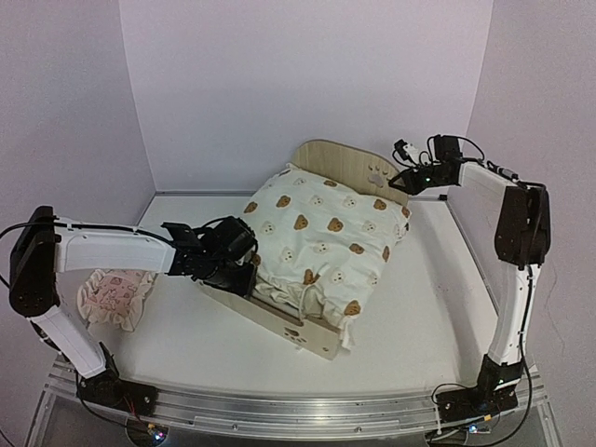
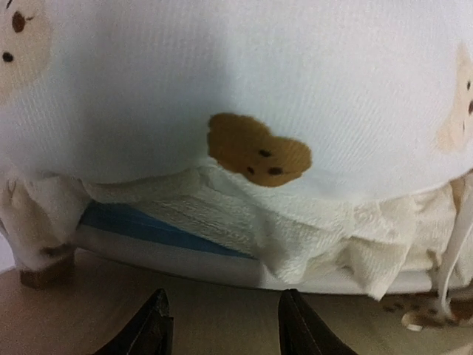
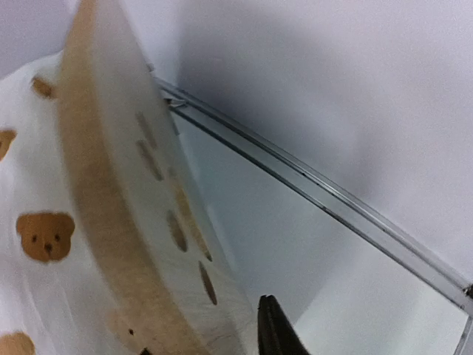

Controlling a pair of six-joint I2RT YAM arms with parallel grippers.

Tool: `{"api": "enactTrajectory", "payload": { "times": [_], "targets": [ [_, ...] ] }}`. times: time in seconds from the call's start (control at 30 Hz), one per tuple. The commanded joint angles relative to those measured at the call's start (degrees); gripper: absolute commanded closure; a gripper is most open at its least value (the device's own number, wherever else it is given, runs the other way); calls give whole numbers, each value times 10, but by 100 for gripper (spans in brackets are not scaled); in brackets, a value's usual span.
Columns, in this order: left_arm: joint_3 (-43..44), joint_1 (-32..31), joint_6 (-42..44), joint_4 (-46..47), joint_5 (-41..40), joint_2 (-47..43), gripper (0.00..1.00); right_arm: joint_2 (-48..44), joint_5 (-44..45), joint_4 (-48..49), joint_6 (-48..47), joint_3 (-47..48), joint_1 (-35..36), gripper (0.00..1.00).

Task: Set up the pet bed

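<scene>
The pet bed (image 1: 346, 163) stands slantwise mid-table, its rounded headboard at the back right. A cream bear-print quilt (image 1: 321, 237) covers it. My left gripper (image 1: 244, 270) is at the bed's footboard, near its left end. In the left wrist view that gripper (image 2: 225, 322) is open, fingers (image 2: 151, 329) apart over the wooden footboard (image 2: 222, 292), with the striped mattress (image 2: 140, 222) and quilt (image 2: 244, 89) just ahead. My right gripper (image 1: 402, 182) is at the headboard's right edge. Seen from the right wrist, it (image 3: 209, 340) straddles the headboard (image 3: 126, 177), one finger (image 3: 273, 329) against its back face.
A small pinkish ruffled pillow (image 1: 112, 296) lies on the table at the left, beside the left arm. Pale walls enclose the table on three sides, with a metal strip (image 3: 332, 200) along the back wall's foot. The quilt's ties (image 1: 307, 296) hang near the footboard.
</scene>
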Motion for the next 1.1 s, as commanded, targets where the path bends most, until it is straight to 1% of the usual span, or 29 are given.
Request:
{"api": "enactTrajectory", "payload": {
  "times": [0.0, 0.17, 0.3, 0.4, 0.53, 0.63, 0.77, 0.83, 0.93, 1.07],
  "targets": [
    [-39, 67, 38, 24, 13, -22, 51, -91, 36, -14, 101, -78, 2, 88],
    [-13, 118, 71, 52, 12, 22, 51, -190, 87, -14, 130, -200, 3, 91],
    [33, 129, 89, 69, 18, 66, 51, -305, 132, -19, 168, -325, 3, 92],
    [71, 133, 112, 80, 18, 105, 51, -411, 146, -26, 209, -427, 2, 92],
    [129, 139, 140, 90, 26, 156, 51, -531, 169, -52, 304, -528, 3, 93],
    [180, 141, 157, 89, 35, 192, 51, -588, 185, -89, 394, -567, 3, 95],
    [252, 141, 180, 71, 49, 230, 51, -638, 202, -167, 513, -587, 5, 97],
    [286, 141, 191, 61, 57, 241, 51, -661, 202, -179, 565, -604, 8, 97],
    [320, 141, 197, 34, 58, 250, 50, -687, 201, -200, 592, -616, 10, 91],
    [329, 141, 196, 21, 67, 227, 49, -696, 180, -221, 603, -611, 10, 77]
  ]
}}
